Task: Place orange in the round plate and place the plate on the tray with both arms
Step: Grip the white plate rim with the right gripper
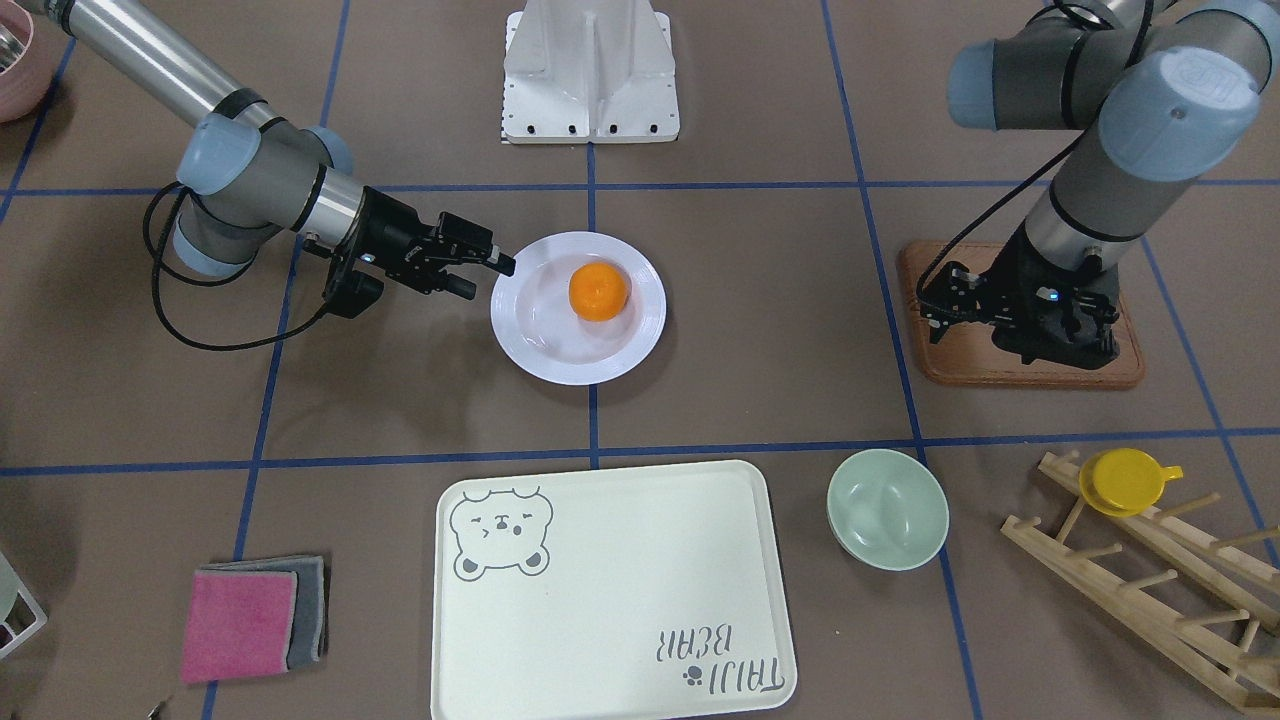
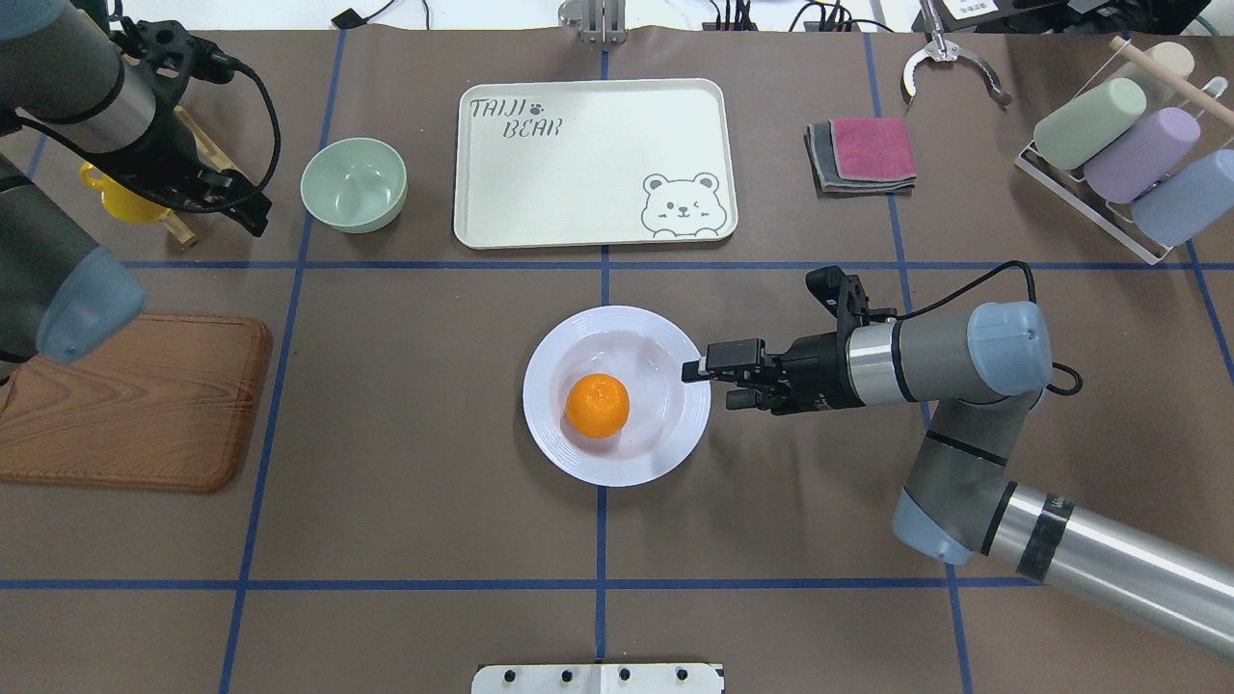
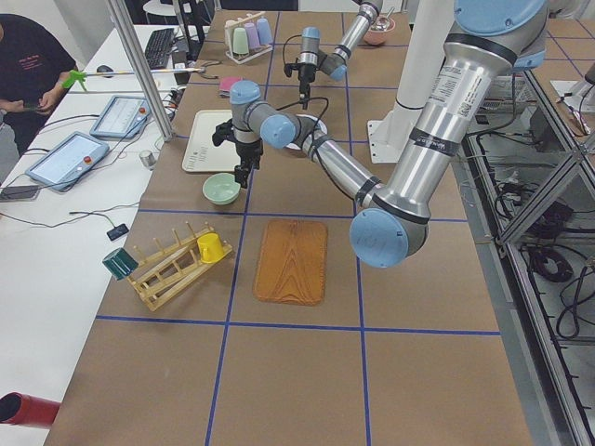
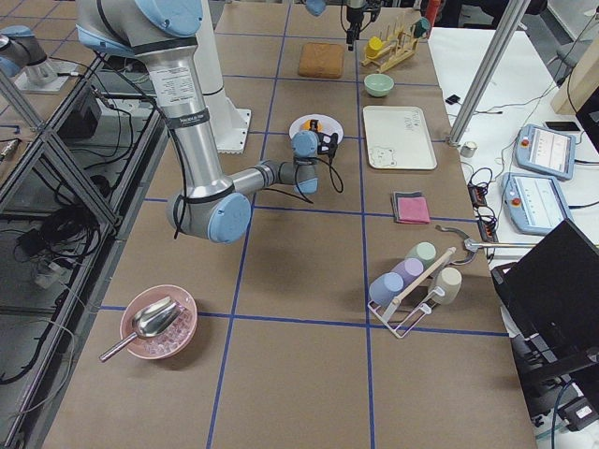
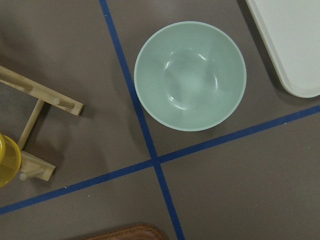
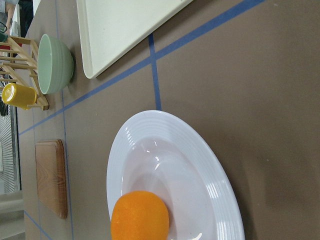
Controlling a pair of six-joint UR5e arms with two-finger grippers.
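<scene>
Two hands are wanted for this lift, and only one is at the plate. With the orange point(image 2: 597, 406) already sitting in the round plate point(image 2: 617, 470), the step in hand looks to be gripping the rim on both sides.

Starting from the robot's left, the left hand point(image 2: 249, 210) hangs high over the far left of the bench point(image 2: 434, 540), just beside the pale green bowl point(image 2: 354, 183) and well apart from the plate. Its jaws are parted. It would need to cross to the plate's left rim and arrive low and level, opposite its partner.

Next along, the tray point(image 2: 578, 164) lies beyond the plate, across a blue tape line point(image 2: 434, 265). The plate rests flat on the bench at the middle, with the orange a little left of its centre.

On the right, the right hand point(image 2: 721, 382) slants downward with its jaws parted, gripping nothing. One fingertip is at the plate's right rim.

As I judge it, both grips should bite the ridged rim evenly and rise together, or the plate tips and the orange rolls.
</scene>
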